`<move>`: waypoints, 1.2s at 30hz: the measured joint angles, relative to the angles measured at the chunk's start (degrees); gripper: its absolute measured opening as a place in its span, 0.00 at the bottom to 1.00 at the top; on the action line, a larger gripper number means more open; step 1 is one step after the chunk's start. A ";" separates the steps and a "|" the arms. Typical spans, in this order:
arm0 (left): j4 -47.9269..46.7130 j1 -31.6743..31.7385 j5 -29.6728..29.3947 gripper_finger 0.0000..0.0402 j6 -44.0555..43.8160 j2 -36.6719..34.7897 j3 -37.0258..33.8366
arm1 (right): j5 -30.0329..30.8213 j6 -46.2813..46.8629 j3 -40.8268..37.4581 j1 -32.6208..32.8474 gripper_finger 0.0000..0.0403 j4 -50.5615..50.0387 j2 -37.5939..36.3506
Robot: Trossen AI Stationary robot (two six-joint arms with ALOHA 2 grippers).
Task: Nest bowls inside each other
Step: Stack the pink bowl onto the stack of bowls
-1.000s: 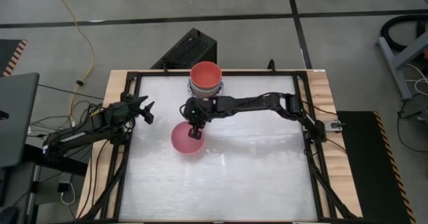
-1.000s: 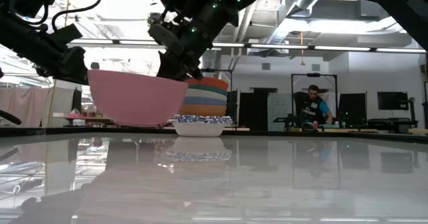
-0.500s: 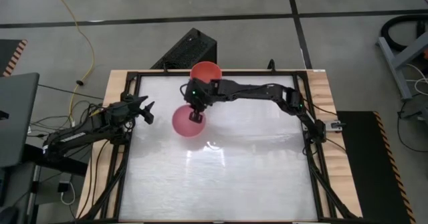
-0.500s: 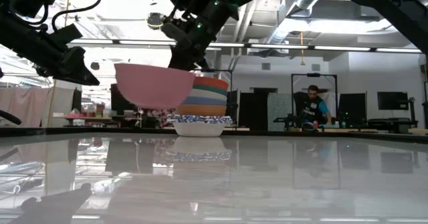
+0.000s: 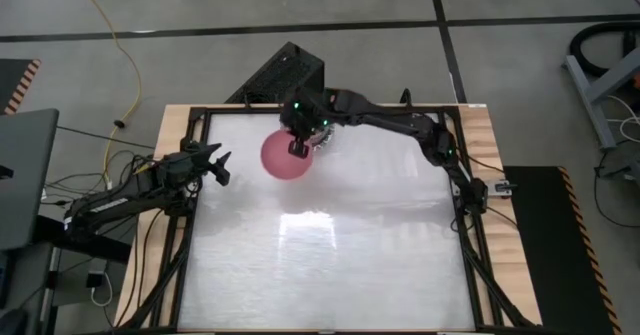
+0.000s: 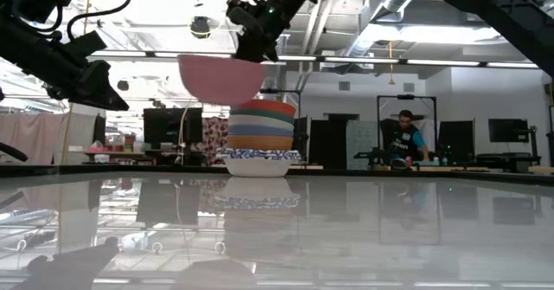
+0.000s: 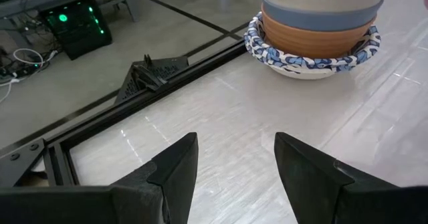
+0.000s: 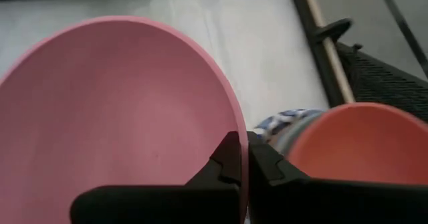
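Up goes the pink bowl (image 6: 220,77), right gripper (image 5: 296,148) pinching its rim, now hanging beside the stack (image 6: 258,140); left gripper (image 5: 221,167) waiting open.

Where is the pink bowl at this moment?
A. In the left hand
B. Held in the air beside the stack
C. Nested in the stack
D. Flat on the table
B: the right hand pinches the pink bowl's rim, holding it above the table, beside the top of the stack.
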 joint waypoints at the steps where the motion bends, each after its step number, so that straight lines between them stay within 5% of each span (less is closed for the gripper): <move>1: 0.00 -0.01 0.00 0.47 0.01 0.01 0.00 | -0.11 -0.02 0.74 -0.63 0.03 -0.44 -0.03; 20: 0.00 0.00 0.00 0.47 -0.01 0.02 0.00 | -5.91 6.33 3.94 -16.50 0.03 1.00 -1.03; 36: 0.00 0.00 0.00 0.47 0.01 0.00 0.00 | -10.33 10.19 2.49 -22.71 0.03 -1.07 -0.69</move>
